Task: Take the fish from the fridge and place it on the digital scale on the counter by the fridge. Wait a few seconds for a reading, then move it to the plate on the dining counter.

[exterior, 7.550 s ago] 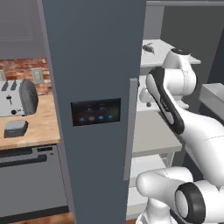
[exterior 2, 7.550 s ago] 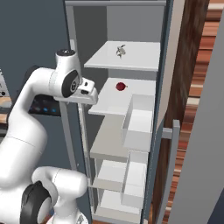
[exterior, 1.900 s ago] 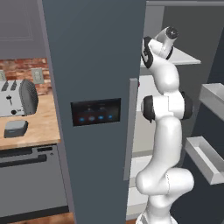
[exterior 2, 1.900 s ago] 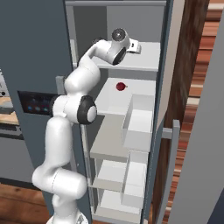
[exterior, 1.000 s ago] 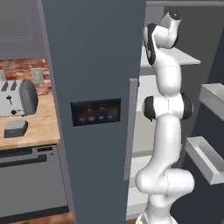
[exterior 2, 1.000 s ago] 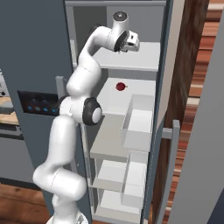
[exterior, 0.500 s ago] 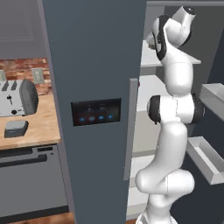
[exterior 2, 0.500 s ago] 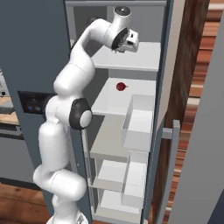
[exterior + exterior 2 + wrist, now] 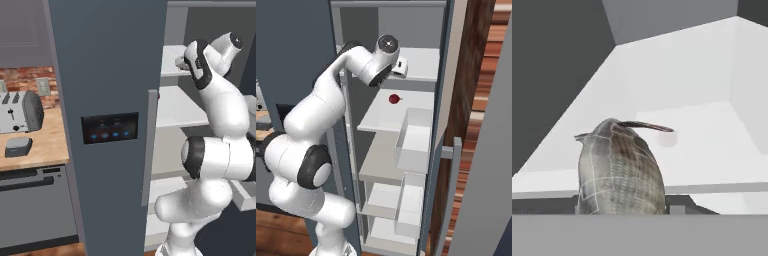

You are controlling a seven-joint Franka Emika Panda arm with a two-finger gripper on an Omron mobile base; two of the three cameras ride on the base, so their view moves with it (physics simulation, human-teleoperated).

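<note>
In the hand view the fish [image 9: 619, 170] is cut off below by the grey band, covering the gripper's fingertips, while the toaster [image 9: 20, 112] at the counter's left end is cropped by the picture's edge.

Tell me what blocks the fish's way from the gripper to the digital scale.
The fish sits at the gripper inside the fridge. The fridge's closed left door stands between it and the digital scale on the counter.

You see flat, even rendered light with no glare. The fridge [image 9: 406, 125] shelves look bright white, and the inner left wall stays dark grey. In the hand view the fish [image 9: 619, 170] is slightly soft and blurred, and it throws no visible shadow.
</note>
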